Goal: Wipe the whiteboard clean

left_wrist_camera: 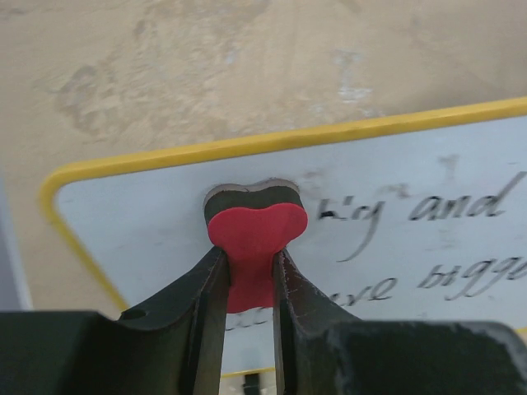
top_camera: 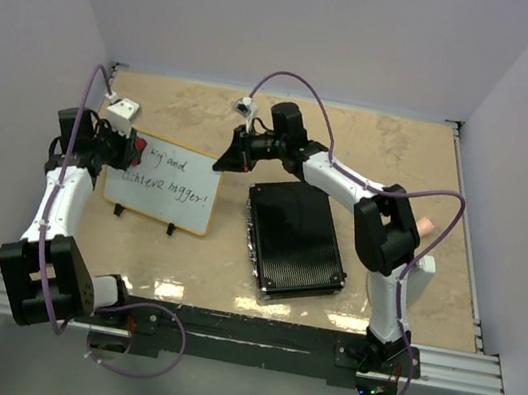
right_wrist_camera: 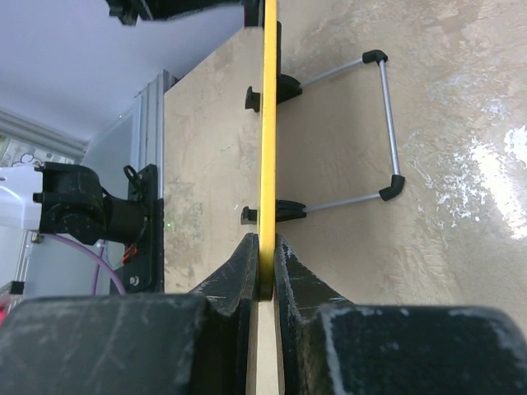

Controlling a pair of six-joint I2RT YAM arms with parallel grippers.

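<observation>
This looks like a robotics lab cell, not a home or shop. Plain white panels (top_camera: 303, 22) box in the beige desk (top_camera: 402, 160) beyond and to either side of the left hand (top_camera: 135, 148) and right hand (top_camera: 225, 159). Behind them, the left arm (top_camera: 60, 204) and right arm (top_camera: 347, 186) are bolted to a slotted aluminium rail (top_camera: 459, 366), with purple cables (top_camera: 290, 74) looping loose. Left of the right hand, past the desk edge, blurred clutter (right_wrist_camera: 20, 152) may be more equipment.

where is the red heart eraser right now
The eraser is clamped between the jaws of the left gripper, against the whiteboard near its top left corner in the left wrist view, just left of the handwriting.
</observation>
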